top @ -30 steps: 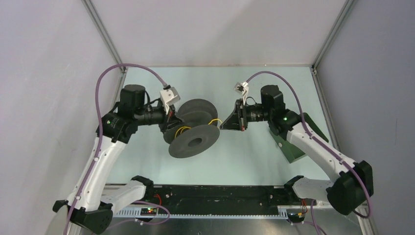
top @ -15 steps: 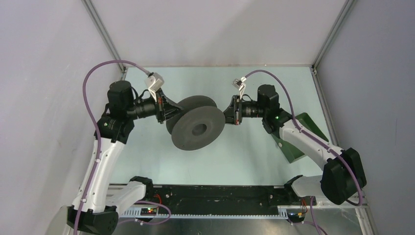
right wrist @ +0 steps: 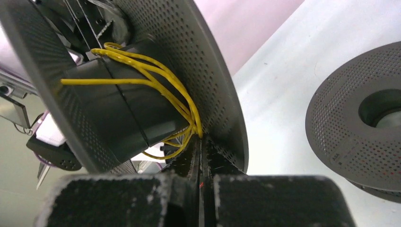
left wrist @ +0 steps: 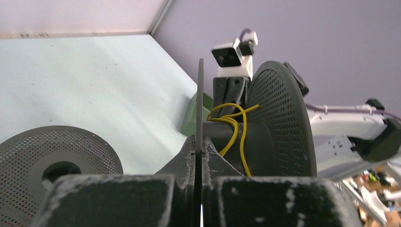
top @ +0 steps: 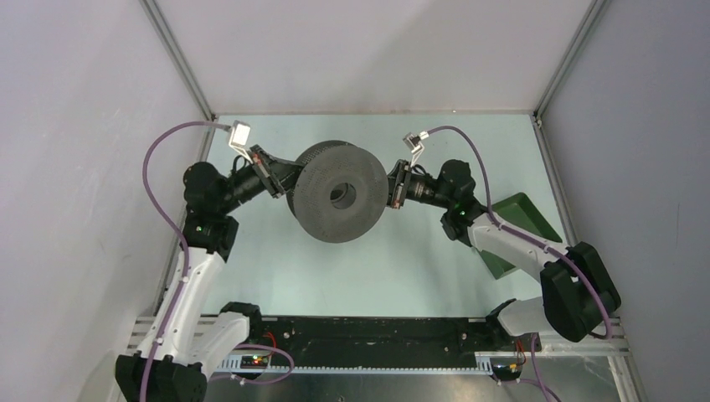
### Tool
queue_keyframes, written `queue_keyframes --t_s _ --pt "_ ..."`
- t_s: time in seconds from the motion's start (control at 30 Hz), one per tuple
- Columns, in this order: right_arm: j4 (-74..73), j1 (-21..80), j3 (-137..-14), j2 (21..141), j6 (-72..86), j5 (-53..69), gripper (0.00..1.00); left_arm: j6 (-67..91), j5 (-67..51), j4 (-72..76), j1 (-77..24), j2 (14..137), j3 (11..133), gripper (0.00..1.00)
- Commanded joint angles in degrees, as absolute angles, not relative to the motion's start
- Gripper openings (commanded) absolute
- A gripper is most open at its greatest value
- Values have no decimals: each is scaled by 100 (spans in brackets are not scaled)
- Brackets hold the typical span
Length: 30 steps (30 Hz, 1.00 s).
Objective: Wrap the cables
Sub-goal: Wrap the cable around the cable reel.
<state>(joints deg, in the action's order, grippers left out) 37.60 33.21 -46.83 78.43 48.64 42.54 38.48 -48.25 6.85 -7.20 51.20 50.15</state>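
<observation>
Around the spool (top: 318, 180), yellow cable (right wrist: 187, 106) loops

The cable (right wrist: 191, 118) lies on the hub of a spool (top: 318, 213) between the left gripper (top: 283, 180) and right gripper (top: 392, 186). A second spool (right wrist: 340, 123) lies flat on the table (top: 402, 268).

Lifted spool (top: 339, 191), second spool (right wrist: 350, 118) perhaps beneath.

White arms (top: 188, 285), purple hoses (top: 147, 163), black claws (top: 281, 177) (top: 391, 186).
</observation>
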Motion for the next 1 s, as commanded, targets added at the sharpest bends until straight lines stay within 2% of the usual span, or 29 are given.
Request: queue_keyframes --t_s 0.0,0.2,0.43,0.67,0.97 --pt "4641 3651 -4684 7806 5213 3452 0 5074 -4054 2356 -705 4757 4617 0" --pt "4420 3773 -4637 7691 5265 2822 0 5793 -3616 2738 -575 4657 4207 0" --pt "3406 3724 -4632 7087 5133 2345 0 6606 -3207 3084 -342 4557 3736 0" --pt "3599 3925 -4604 7270 5656 2370 0 6801 -2693 3140 -339 4439 3323 0" --pt "4039 4489 -4540 7820 6227 1811 0 7102 -1762 3164 -335 4047 2847 0"
